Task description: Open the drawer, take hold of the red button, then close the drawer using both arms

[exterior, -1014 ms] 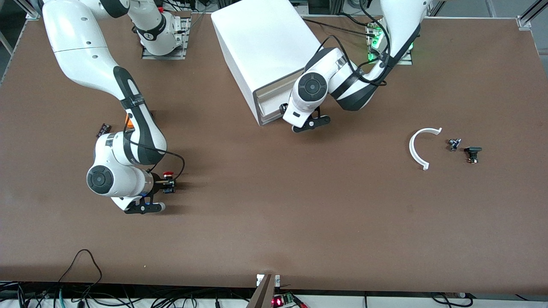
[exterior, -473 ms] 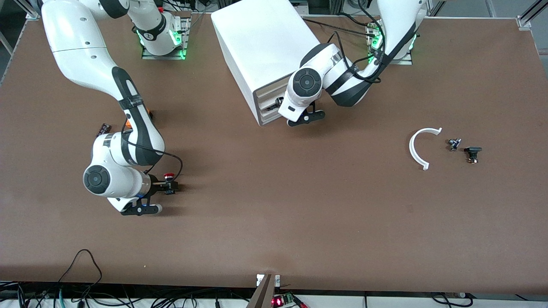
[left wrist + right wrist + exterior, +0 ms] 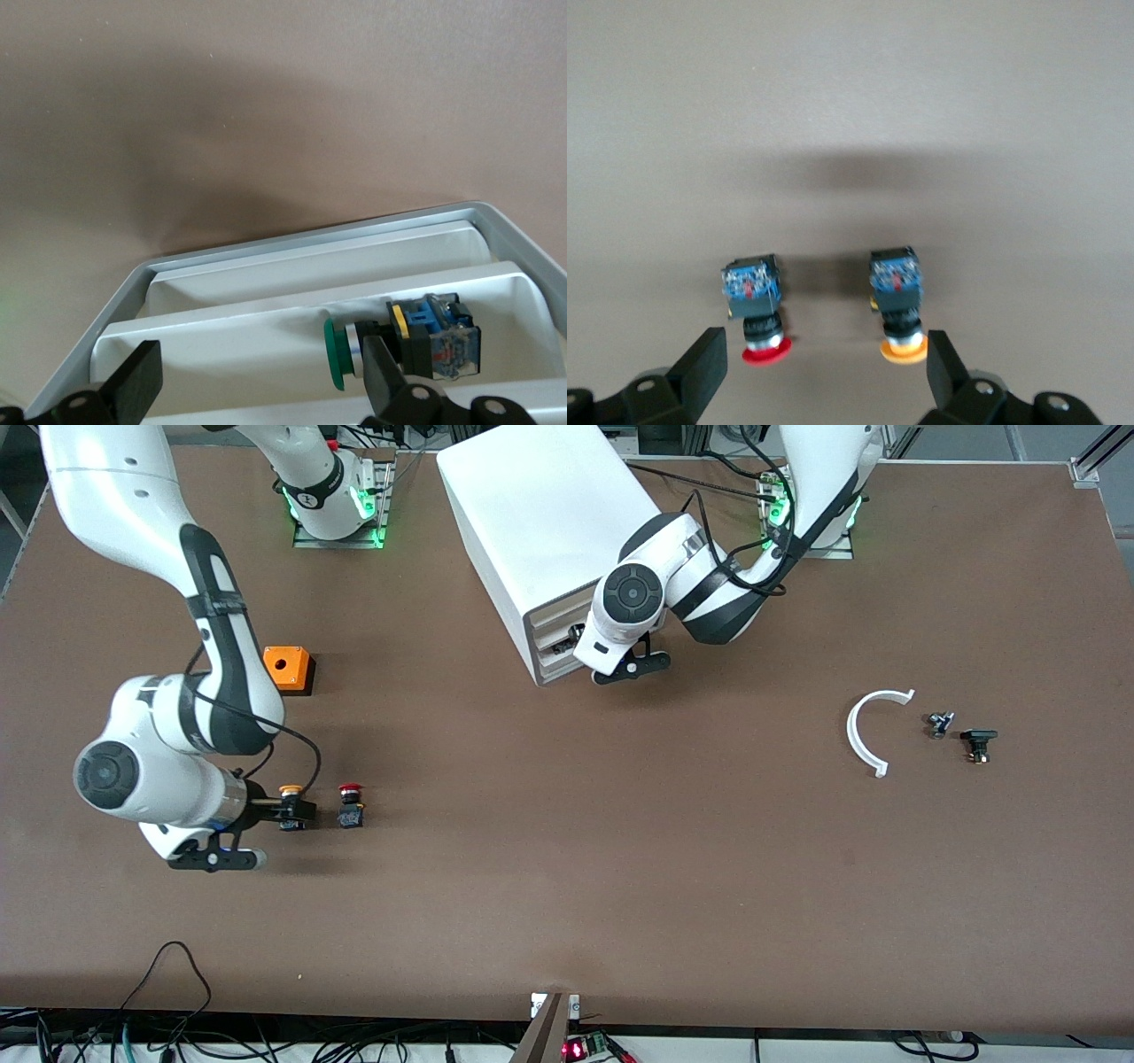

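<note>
The red-capped button (image 3: 351, 806) lies on the table by itself, free of any gripper; it also shows in the right wrist view (image 3: 754, 307). My right gripper (image 3: 282, 815) is open, well above the table beside it, toward the right arm's end. Its fingertips (image 3: 702, 370) stand well above the red button and an orange-yellow-capped button (image 3: 897, 303). My left gripper (image 3: 576, 642) is open at the front of the white cabinet (image 3: 540, 514). It is over a shallow white drawer (image 3: 266, 345) with a green-capped button (image 3: 407, 341) inside.
An orange cube with a round hole (image 3: 288, 669) sits farther from the front camera than the buttons. A white curved piece (image 3: 864, 731) and two small dark parts (image 3: 961, 735) lie toward the left arm's end of the table.
My right gripper let go of the red button and drew back toward the right arm's end, uncovering the orange cube. My left gripper moved in closer to the cabinet front.
</note>
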You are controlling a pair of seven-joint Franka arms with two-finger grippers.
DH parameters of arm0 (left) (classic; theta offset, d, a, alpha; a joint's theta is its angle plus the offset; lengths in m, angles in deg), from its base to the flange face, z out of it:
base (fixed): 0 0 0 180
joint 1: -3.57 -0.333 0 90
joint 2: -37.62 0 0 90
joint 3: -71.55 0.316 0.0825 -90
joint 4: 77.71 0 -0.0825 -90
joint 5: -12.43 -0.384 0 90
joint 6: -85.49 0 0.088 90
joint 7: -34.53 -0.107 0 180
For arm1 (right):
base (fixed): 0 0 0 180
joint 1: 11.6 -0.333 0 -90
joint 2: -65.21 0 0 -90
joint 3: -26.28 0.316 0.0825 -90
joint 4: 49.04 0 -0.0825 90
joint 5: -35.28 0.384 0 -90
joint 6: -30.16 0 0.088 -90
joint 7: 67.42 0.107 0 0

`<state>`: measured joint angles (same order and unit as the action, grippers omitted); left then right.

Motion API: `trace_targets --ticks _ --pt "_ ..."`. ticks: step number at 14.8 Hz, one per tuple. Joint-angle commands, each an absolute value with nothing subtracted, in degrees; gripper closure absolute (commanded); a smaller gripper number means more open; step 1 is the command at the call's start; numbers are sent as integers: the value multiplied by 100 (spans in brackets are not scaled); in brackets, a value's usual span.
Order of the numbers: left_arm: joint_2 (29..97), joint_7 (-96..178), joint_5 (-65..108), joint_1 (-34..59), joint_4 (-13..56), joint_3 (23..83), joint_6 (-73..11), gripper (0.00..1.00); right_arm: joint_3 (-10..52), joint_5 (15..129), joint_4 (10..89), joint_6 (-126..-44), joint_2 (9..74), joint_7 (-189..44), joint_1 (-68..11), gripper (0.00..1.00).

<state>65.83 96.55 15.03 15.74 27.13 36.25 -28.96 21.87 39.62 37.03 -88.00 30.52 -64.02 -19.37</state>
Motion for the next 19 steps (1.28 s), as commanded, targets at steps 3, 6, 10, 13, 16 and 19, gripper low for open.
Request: trace_targets --ticks 3,6,10,13,16,19 --pt "6286 9421 1516 1027 2346 3639 -2668 0 2198 3889 4939 -8683 4497 -6276 -1934 0" --pt "6206 8650 1184 579 1671 3683 -1782 0 2189 3889 5011 -8131 5060 -6276 -1934 0" --pt "6118 7130 488 -80 844 3656 -980 0 2136 3740 4940 -7260 5641 -6276 -1934 0" --pt "6039 5979 444 -651 378 3683 -760 0 2075 3660 4669 -6672 5923 -6302 -1934 0" --pt "5601 4679 548 -662 402 4409 -759 0 2075 3616 4045 -5881 5932 -6154 -1934 0" --pt "4793 3446 786 65 745 5954 -785 0 2127 3537 3903 -5588 6186 -6065 -1943 0"
